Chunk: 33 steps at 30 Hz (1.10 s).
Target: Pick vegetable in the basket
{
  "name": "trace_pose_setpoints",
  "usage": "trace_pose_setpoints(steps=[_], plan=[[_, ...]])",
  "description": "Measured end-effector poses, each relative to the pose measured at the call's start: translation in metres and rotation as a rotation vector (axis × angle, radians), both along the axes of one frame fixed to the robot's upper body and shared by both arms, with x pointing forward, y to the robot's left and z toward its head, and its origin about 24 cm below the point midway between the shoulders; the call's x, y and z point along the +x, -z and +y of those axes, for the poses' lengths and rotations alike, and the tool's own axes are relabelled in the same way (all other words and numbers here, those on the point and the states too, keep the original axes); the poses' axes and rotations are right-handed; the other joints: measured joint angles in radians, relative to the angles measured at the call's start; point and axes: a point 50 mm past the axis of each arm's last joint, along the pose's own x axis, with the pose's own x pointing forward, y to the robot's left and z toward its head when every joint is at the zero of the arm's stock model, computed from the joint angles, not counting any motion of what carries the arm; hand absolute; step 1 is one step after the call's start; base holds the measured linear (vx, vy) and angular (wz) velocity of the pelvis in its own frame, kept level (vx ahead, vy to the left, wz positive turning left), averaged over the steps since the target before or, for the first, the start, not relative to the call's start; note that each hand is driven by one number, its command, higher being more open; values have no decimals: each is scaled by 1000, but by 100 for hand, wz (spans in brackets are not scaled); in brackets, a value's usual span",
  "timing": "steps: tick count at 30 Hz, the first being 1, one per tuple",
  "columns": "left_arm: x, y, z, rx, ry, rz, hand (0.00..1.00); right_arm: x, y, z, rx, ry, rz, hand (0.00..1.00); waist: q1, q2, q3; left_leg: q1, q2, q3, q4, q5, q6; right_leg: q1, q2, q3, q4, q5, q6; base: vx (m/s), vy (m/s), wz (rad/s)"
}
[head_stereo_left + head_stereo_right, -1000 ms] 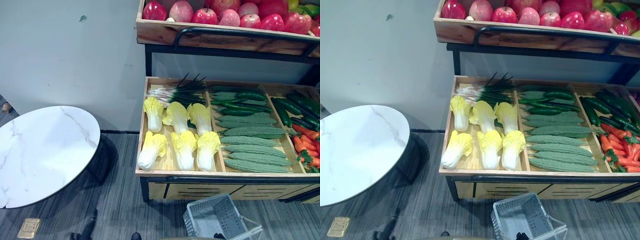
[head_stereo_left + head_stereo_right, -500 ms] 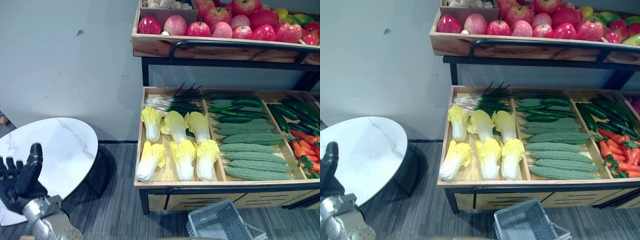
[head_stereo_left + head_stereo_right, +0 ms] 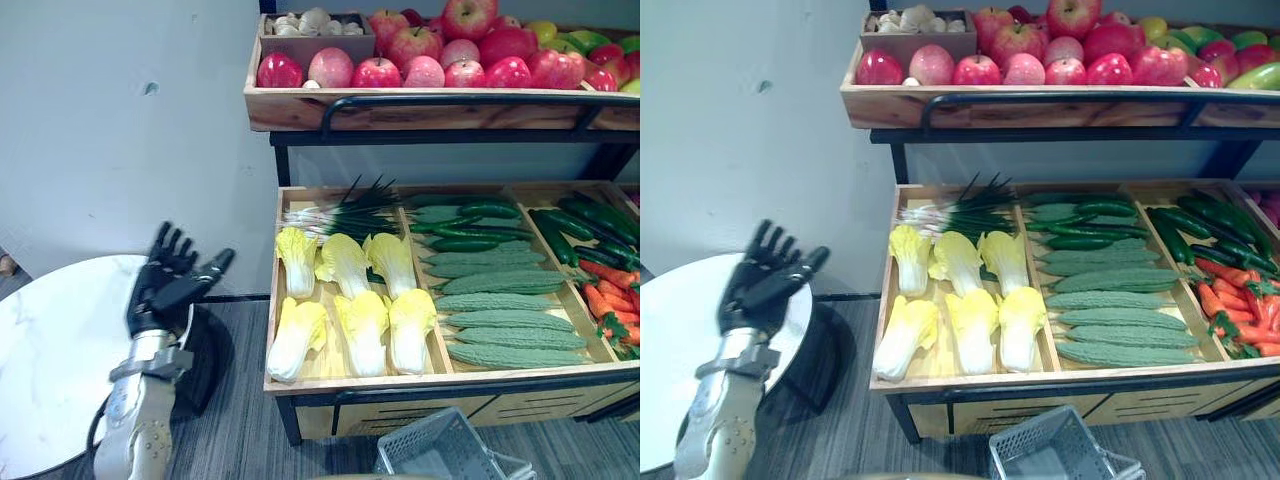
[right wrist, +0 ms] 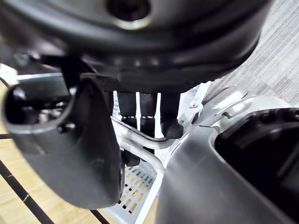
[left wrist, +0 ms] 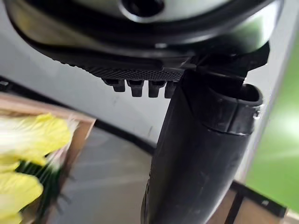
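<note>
left hand (image 3: 165, 290) fingers spread, empty, 9 o'clock of napa cabbages (image 3: 362, 318), above marble table (image 3: 50, 370) | right hand (image 4: 79, 154) curled round handle (image 4: 140, 150) of grey basket (image 3: 430, 455), 5 o'clock of cabbages

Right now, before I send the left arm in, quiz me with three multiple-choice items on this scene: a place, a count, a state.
1. Where do the cabbages lie?
A. left compartment of the lower crate, in front of the spring onions
B. upper shelf
C. round table

2. How many cabbages?
A. four
B. six
C. nine

3. The left hand is
A. shut on a cabbage
B. pressing the table
C. open, raised beside the crate, holding nothing

Key: 1 A, they fill that compartment in two rows; 2 B, there are three per row; 3 C, its fingers are spread in the air.
</note>
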Motion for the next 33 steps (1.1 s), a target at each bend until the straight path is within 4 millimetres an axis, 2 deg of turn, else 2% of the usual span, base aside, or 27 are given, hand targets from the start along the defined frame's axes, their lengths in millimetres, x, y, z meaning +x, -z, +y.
trace_pose_setpoints(steps=[8, 15, 21, 25, 29, 33], plan=[[13, 7, -31, -10, 170, 95, 100, 1, -1, -4, -6, -16, 2, 0, -3, 14, 1, -13, 7, 16, -1, 9, 0, -14, 5, 9, -2, 0, 0, -88, -65, -8], [15, 18, -36, 144, 160, 223, 100, 1, -1, -3, 2, -27, 6, 0, -4, 11, 1, -30, -5, 35, -6, 1, 8, -16, -6, 35, -44, 0, 0, -105, -28, -9], [17, 29, -25, 343, 129, 354, 100, 2, -1, -3, 5, -39, 7, 0, -8, 6, 4, -33, -3, 42, -7, 2, 8, -16, -6, 37, -51, 2, -3, -33, -14, 1], [23, 25, -5, 492, 110, 386, 100, 2, -1, -3, 7, -58, 7, 0, -8, 3, 2, -33, 0, 58, -7, 5, 12, -18, -6, 36, -51, 4, -5, 0, 0, 0], [33, 16, 13, 538, 84, 381, 100, 1, 0, -2, 13, -60, 10, 0, -8, -2, -5, -34, 0, 59, -7, 8, 14, -18, -7, 34, -51, 11, -4, 4, 5, 2], [38, 13, 18, 538, 89, 371, 100, 1, 0, -1, 15, -60, 9, 0, -8, -3, -8, -34, -3, 59, -6, 20, 14, -19, -10, 31, -46, 15, -2, 3, 5, 3]])
